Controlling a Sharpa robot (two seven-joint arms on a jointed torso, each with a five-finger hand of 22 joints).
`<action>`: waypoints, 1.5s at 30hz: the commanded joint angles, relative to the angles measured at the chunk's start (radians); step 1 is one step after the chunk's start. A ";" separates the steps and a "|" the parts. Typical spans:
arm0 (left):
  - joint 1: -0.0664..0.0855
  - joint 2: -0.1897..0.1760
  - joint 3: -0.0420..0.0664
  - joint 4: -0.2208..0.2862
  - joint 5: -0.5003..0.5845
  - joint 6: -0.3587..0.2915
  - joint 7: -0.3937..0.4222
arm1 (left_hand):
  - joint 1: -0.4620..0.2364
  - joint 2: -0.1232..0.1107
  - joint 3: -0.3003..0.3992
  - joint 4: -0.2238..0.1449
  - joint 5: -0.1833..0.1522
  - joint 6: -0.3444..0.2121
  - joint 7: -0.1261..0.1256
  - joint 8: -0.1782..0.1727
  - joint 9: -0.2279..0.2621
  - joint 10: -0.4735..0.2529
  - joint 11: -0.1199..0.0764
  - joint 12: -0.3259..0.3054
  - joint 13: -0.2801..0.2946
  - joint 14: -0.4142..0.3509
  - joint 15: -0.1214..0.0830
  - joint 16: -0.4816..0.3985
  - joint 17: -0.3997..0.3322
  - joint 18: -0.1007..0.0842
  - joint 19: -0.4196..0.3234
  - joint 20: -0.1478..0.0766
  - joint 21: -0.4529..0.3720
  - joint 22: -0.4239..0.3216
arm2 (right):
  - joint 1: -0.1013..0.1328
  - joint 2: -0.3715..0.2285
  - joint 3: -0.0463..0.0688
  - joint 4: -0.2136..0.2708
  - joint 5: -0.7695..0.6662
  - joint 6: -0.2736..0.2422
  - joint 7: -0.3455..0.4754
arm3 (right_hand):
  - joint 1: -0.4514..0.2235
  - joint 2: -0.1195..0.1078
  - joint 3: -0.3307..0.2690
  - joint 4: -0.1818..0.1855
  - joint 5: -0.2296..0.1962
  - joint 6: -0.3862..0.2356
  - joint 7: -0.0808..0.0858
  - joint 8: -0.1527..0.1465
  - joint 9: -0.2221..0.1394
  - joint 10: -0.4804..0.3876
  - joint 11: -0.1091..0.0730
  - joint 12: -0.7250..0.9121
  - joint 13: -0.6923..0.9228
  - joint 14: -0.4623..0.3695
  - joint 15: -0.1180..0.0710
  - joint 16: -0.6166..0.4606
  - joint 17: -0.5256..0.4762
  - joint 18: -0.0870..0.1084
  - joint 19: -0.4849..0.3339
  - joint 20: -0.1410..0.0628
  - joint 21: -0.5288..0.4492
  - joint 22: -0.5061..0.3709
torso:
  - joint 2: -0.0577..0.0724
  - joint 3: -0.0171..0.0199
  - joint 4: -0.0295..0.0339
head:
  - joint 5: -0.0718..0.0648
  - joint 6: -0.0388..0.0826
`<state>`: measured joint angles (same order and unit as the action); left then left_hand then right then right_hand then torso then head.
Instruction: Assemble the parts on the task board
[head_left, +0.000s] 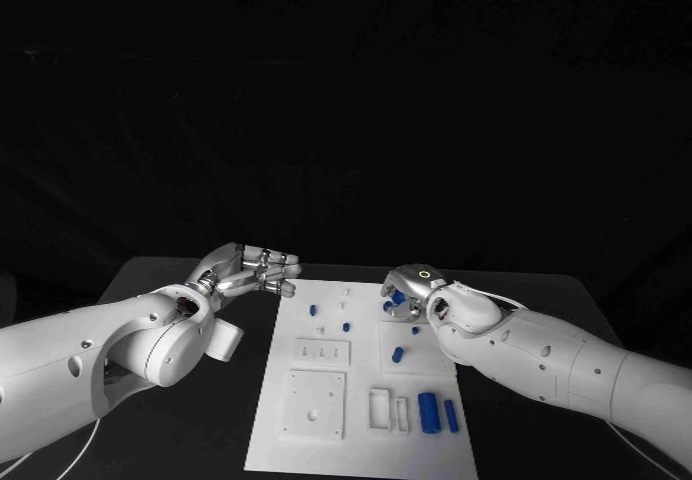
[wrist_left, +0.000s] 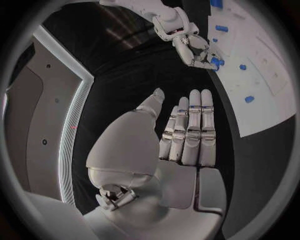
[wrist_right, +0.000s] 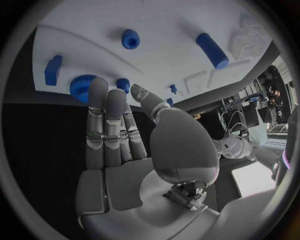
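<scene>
Head view had the board (head_left: 361, 400) sitting in the middle of the table (head_left: 188, 420) with most of the job not done, as far as I could judge. A bunch of blue parts were lying loose on it: two cylinders (head_left: 428, 408) flat at the near right, a small one (head_left: 398, 354) mid-right, and a couple of little ones (head_left: 348, 326) further up. A few looked like they stood upright in holes, but it was too small to say for sure.

The right hand (head_left: 411, 290) was at the far right edge of the board, fingers reaching onto a blue round part (wrist_right: 81, 86) there. Right wrist view showed the fingers fairly straight and side by side, tips touching or just over that knurled piece. Whether it actually gripped anything, I couldn't tell.

The left hand (head_left: 248, 272) hovered off the board's left edge, fingers straight and held together, nothing in it.

Containers: the board had white recessed slots (head_left: 381, 408) and a square plate (head_left: 317, 403) near the front. Those looked unfilled.
</scene>
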<state>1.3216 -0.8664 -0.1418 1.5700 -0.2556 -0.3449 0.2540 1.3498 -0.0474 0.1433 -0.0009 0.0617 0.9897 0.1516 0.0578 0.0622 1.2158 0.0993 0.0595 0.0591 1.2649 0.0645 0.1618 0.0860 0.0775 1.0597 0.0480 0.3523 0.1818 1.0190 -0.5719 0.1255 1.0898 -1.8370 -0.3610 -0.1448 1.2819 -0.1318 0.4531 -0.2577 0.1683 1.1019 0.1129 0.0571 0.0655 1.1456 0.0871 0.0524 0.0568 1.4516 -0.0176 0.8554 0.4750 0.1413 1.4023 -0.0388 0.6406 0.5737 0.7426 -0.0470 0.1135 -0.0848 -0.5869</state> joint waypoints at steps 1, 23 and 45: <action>0.001 0.003 0.001 0.001 -0.006 0.023 0.001 | -0.005 -0.001 0.006 -0.002 0.002 0.003 -0.006 0.005 0.002 -0.009 0.001 -0.001 0.001 0.000 0.004 -0.003 0.000 -0.011 -0.005 0.002 0.005 0.002 | -0.001 0.001 0.000 -0.002 -0.033 -0.003 -0.018 | -0.004 -0.008 0.014 0.001 -0.006 0.008 -0.002 0.005 0.002 0.012 -0.005 0.005 0.001 -0.008 0.000 0.005 -0.001 0.010 0.008 -0.001 -0.007 0.012 | 0.008 -0.0019 0.0042 | -0.001 -0.001; 0.002 -0.001 0.002 -0.005 -0.006 0.034 -0.005 | -0.009 -0.001 0.005 -0.004 0.001 0.003 -0.006 0.005 0.002 -0.010 0.002 -0.001 0.001 0.000 0.004 -0.004 0.000 -0.010 -0.007 0.002 0.008 0.002 | -0.006 0.002 -0.002 -0.007 -0.064 0.008 -0.033 | -0.004 0.008 0.104 0.009 -0.041 0.087 -0.012 0.006 0.005 0.117 -0.032 0.005 0.003 -0.008 -0.016 0.018 0.005 0.001 -0.001 -0.017 0.018 0.124 | 0.028 -0.0066 0.0079 | -0.004 0.006; 0.004 0.001 0.002 -0.012 -0.004 0.044 -0.013 | -0.011 0.001 0.003 -0.005 0.000 0.004 -0.006 0.005 0.002 -0.011 0.002 -0.001 0.001 -0.001 0.005 -0.004 0.000 -0.010 -0.007 0.003 0.009 0.001 | 0.010 0.012 -0.002 0.049 -0.085 -0.146 -0.094 | 0.026 0.016 0.152 0.031 -0.117 0.173 -0.035 0.007 0.046 0.218 -0.065 0.006 0.007 -0.007 -0.042 0.007 0.015 -0.035 -0.008 -0.046 0.113 0.350 | 0.037 -0.0131 0.0123 | -0.001 0.033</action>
<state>1.3235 -0.8673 -0.1407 1.5576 -0.2575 -0.3195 0.2396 1.3499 -0.0474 0.1455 -0.0033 0.0615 0.9896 0.1517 0.0577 0.0626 1.2123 0.1030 0.0594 0.0588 1.2649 0.0645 0.1618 0.0857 0.0771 1.0598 0.0481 0.3560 0.1823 1.0270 -0.5647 0.1237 1.1379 -1.9023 -0.4733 -0.2088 1.2981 -0.1158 0.6025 -0.2326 0.0502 1.2668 0.0762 0.0608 0.1096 1.3366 0.0431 0.0572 0.0586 1.4417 -0.0539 0.8691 0.4890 0.1150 1.3921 -0.0792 0.7574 0.9205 0.7776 -0.0585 0.1243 -0.0861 -0.5582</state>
